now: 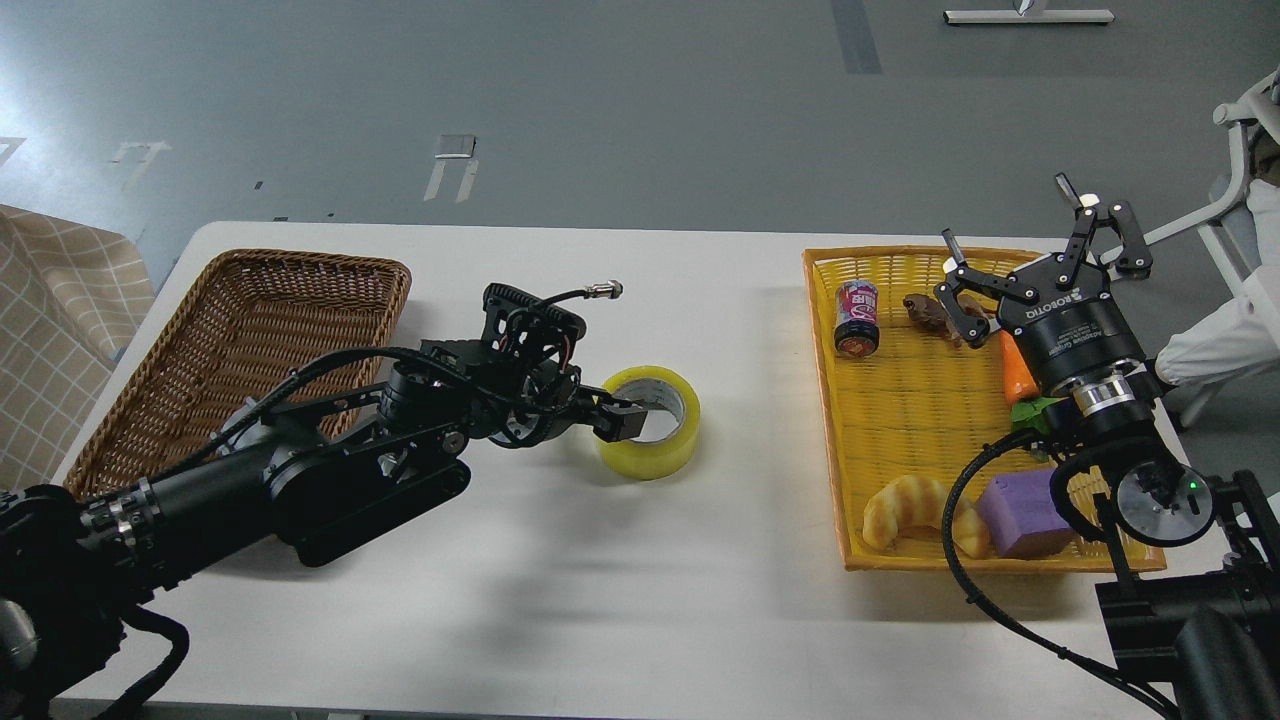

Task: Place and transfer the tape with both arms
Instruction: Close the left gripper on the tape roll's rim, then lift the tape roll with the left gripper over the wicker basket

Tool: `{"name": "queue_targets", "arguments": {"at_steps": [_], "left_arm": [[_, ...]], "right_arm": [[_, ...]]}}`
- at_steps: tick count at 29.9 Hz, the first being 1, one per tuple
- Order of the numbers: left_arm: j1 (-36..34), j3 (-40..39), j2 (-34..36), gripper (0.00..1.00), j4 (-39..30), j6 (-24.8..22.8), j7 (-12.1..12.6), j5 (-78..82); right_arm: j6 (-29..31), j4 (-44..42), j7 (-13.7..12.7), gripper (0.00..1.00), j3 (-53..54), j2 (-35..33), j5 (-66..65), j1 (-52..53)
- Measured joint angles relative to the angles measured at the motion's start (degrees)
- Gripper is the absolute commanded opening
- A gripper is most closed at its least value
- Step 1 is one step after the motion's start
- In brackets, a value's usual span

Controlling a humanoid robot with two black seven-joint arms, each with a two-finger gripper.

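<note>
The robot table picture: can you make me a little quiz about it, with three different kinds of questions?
1. True or false: the tape lies inside the brown wicker basket.
2. Which gripper is at the tape? A) left gripper B) right gripper
3. Fill in: the croissant and the purple block lie in the ____ tray.

Key
1. False: it lies on the white table, between basket and tray.
2. A: one finger reaches into the roll's hole. The right gripper is open above the tray.
3. Yellow.

Tape [648, 432] lies mid-desk [640, 600], between the wicker basket [245, 330] at left and the tray [890, 400] at right.
</note>
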Motion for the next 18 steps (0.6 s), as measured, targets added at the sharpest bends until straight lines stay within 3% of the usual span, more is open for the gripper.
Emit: {"name": "queue_targets", "arguments": {"at_steps": [6, 8, 9, 11, 12, 18], "left_arm": [[0.13, 0.00, -0.68, 0.69, 1.50, 0.00, -0.20, -0.08], [0.12, 0.00, -0.71, 0.53, 2.19, 0.00, -0.42, -0.18], [0.11, 0.00, -0.82, 0.42, 2.55, 0.00, -0.54, -0.22], [0.08, 0.00, -1.28, 0.09, 3.17, 0.00, -1.00, -0.27], [0.08, 0.00, -1.52, 0.00, 3.38, 0.00, -1.30, -0.29], [0.01, 0.00, -2.10, 0.00, 3.88, 0.00, -4.65, -0.02]], "right_arm": [[0.00, 0.00, 0.00, 1.00, 0.00, 0.01, 0.00, -0.05], [0.00, 0.00, 0.00, 1.00, 0.00, 0.01, 0.00, -0.05], [0.00, 0.00, 0.00, 1.00, 0.01, 0.01, 0.00, -0.05], [0.00, 0.00, 0.00, 1.00, 0.00, 0.01, 0.00, -0.08], [0.00, 0.00, 0.00, 1.00, 0.00, 0.01, 0.00, -0.09], [0.00, 0.00, 0.09, 1.00, 0.06, -0.05, 0.00, -0.14]]}}
